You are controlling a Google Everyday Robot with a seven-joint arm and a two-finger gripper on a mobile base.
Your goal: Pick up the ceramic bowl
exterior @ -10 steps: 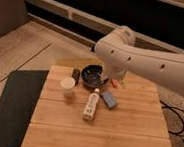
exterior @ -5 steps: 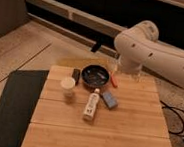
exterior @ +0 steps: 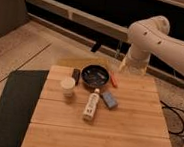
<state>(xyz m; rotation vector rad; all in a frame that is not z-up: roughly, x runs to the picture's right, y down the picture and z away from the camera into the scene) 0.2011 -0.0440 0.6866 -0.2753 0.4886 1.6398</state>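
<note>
Holding the gripper [exterior: 128, 68] over the far right edge of the board [exterior: 128, 138], behind and to the right of the bowl [exterior: 95, 76] and apart from it; not showing whether open or closed, nor anything gripped. Finding the bowl resting upright near the board's far edge, between a dark block [exterior: 75, 75] on its left and an orange stick [exterior: 115, 80] on its right, with a cup [exterior: 67, 86], a toppled bottle [exterior: 91, 106] and a blue block [exterior: 109, 100] in front.
</note>
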